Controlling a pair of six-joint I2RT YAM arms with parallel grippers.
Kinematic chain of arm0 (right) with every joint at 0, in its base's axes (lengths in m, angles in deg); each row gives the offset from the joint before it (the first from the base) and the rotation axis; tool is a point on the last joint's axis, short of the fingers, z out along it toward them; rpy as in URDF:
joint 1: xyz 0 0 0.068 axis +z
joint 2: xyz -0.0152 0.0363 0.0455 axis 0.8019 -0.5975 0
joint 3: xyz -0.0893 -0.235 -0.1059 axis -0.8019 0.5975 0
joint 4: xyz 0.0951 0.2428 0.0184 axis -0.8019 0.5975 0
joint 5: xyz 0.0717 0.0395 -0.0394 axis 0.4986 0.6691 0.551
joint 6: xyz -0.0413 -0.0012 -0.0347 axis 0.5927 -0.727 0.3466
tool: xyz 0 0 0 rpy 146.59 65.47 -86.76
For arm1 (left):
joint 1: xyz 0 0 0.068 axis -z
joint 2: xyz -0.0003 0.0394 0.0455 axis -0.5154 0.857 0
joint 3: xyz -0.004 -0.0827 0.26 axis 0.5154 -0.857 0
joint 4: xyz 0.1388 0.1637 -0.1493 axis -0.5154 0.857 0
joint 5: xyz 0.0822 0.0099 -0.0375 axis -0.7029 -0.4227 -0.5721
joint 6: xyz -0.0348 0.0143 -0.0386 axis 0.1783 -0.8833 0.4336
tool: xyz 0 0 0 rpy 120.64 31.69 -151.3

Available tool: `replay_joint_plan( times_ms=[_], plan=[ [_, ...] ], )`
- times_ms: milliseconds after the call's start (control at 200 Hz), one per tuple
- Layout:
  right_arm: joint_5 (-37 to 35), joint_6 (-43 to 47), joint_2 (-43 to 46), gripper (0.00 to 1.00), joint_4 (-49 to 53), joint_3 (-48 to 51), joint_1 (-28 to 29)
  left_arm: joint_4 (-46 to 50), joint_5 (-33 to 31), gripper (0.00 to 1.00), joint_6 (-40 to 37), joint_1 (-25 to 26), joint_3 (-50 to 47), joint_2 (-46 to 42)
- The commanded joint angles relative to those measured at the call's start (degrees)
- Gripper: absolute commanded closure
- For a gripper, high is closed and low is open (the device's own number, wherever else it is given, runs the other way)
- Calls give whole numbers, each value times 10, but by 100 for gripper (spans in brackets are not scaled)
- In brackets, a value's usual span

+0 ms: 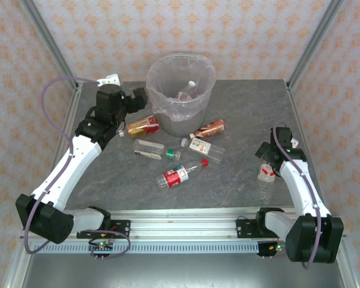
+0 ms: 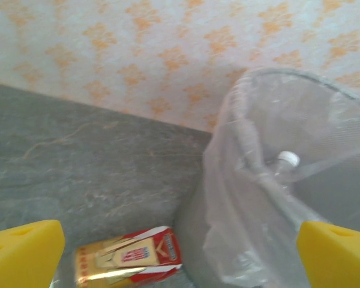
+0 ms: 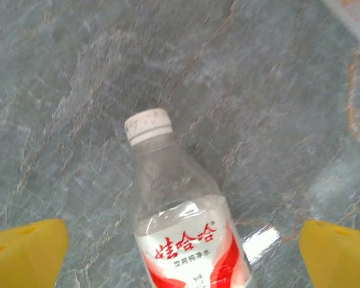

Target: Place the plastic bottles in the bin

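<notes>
The bin [image 1: 180, 90] stands at the back centre with one clear bottle [image 1: 186, 90] inside, white cap [image 2: 287, 159] up. My left gripper [image 1: 139, 99] hovers open and empty beside the bin's left wall [image 2: 228, 198], above a red-and-gold labelled bottle [image 2: 129, 261]. Its yellow fingertips [image 2: 24, 249] spread wide. My right gripper [image 1: 265, 157] is open over a lying bottle with a red-white label [image 3: 189, 240] and white cap [image 3: 147, 126], which rests on the table between the fingers [image 3: 27, 249] without being gripped.
In front of the bin lie several more bottles: orange-brown [image 1: 210, 128], white-labelled [image 1: 203, 146], green-capped [image 1: 157, 150], and red-labelled with a red cap [image 1: 180, 174]. The grey stone table [image 1: 246, 108] is ringed by frame posts and patterned walls.
</notes>
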Motion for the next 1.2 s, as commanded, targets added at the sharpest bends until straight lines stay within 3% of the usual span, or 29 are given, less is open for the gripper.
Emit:
replay_joint_plan(
  times_ms=[0, 120, 330, 545, 761, 1056, 1196],
  plan=[
    [53, -8, -33, 1, 16, 13, -3, -20, -66, 0, 35, -2, -34, -27],
    [89, -47, -40, 1, -8, 29, -2, -15, -89, 0, 58, -7, -77, -48],
    [1, -78, -56, 1, -23, 64, -1, 18, -110, 0, 67, -16, -101, -58],
    [90, -111, -77, 1, -85, 107, 4, 16, -110, 0, 74, -16, -103, -52],
    [181, -103, -112, 0, -124, 99, 47, 18, -102, 0, 80, -17, -94, -35],
    [60, -164, -142, 0, -130, 103, 59, 23, -103, 0, 81, -16, -96, -39],
    [73, -205, -143, 0, -157, 105, 59, 25, -104, 0, 80, -17, -94, -40]
  ],
)
